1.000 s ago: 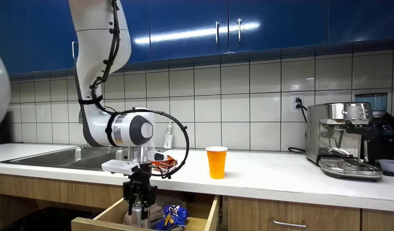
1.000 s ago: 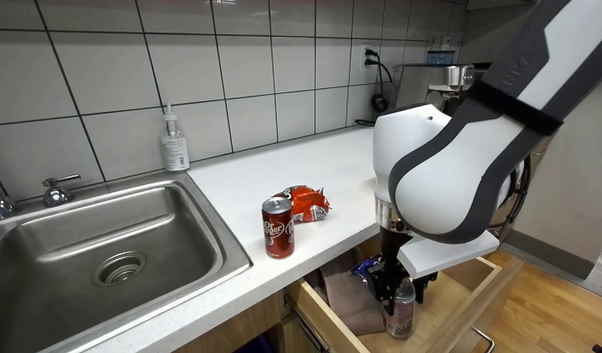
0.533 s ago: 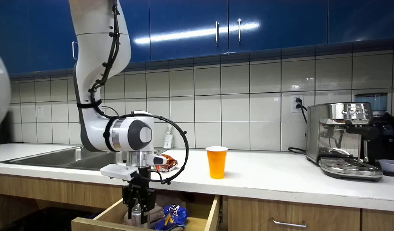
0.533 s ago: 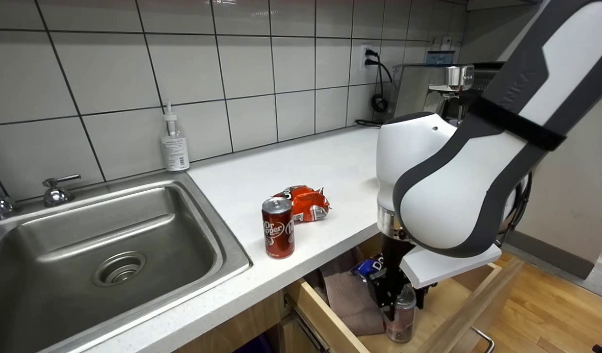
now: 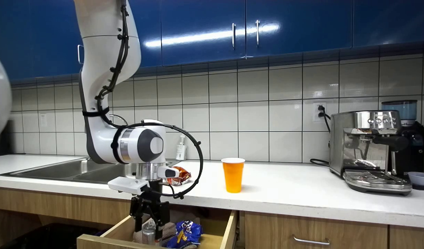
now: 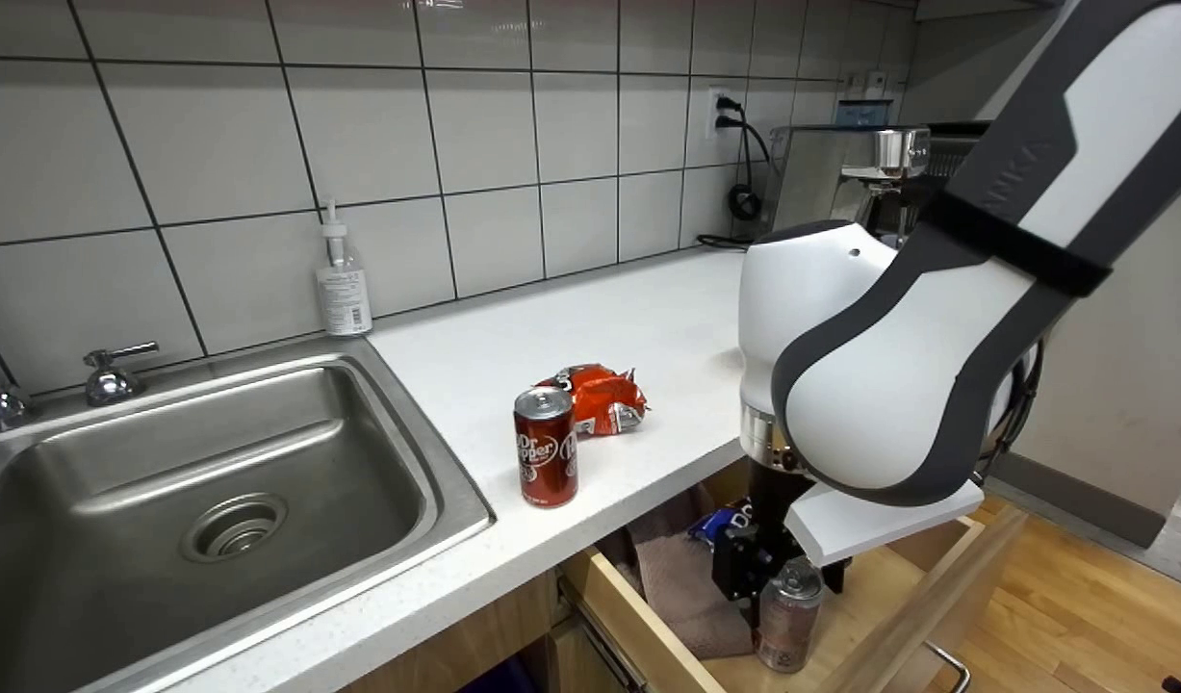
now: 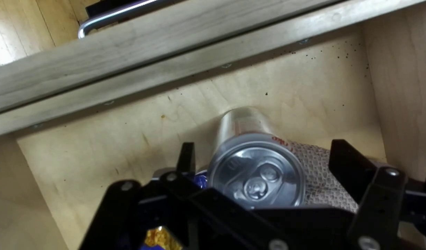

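A silver can (image 5: 149, 233) with red lettering stands in the pulled-out wooden drawer, seen in both exterior views. My gripper (image 5: 148, 231) is low over the drawer, its jaws wide around the can's upper part. From the wrist, the can's lid (image 7: 256, 177) lies between the two spread fingers (image 7: 348, 166). A clear gap separates it from the right-hand finger; the left-hand one is closer, and whether it touches is hard to tell. Beside the can are a grey-brown cloth (image 6: 691, 592) and a blue snack bag (image 5: 187, 233), the bag partly hidden by the gripper in the wrist view.
The drawer's front panel (image 7: 147, 59) rises close to the can. On the white counter above are a red soda can (image 6: 546, 448), an orange snack bag (image 6: 604, 399), an orange cup (image 5: 233, 175) and a soap bottle (image 6: 344, 279). A sink (image 6: 234, 462) and a coffee machine (image 5: 367, 148) flank them.
The arm came down slightly with the silver can between its fingers, then stopped. Since half a second ago the fingers have spread apart and let go of the can.
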`<action>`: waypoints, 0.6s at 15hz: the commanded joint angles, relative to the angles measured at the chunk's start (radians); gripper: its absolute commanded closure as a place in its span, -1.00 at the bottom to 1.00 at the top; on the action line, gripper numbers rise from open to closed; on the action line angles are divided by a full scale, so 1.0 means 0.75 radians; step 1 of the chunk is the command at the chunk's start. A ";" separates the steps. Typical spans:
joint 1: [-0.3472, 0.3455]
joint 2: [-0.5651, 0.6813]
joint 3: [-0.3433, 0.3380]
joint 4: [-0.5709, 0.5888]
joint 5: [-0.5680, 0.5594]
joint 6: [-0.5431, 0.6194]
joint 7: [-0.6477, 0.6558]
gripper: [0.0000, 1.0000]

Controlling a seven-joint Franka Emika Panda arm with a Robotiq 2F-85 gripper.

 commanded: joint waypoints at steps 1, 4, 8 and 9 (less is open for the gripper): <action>-0.001 -0.050 0.002 -0.019 0.003 -0.029 -0.016 -1.00; 0.000 -0.081 -0.002 -0.025 -0.002 -0.053 -0.013 -1.00; -0.012 -0.133 0.000 -0.021 0.003 -0.154 -0.016 -1.00; -0.014 -0.149 0.000 -0.022 0.000 -0.174 -0.019 -1.00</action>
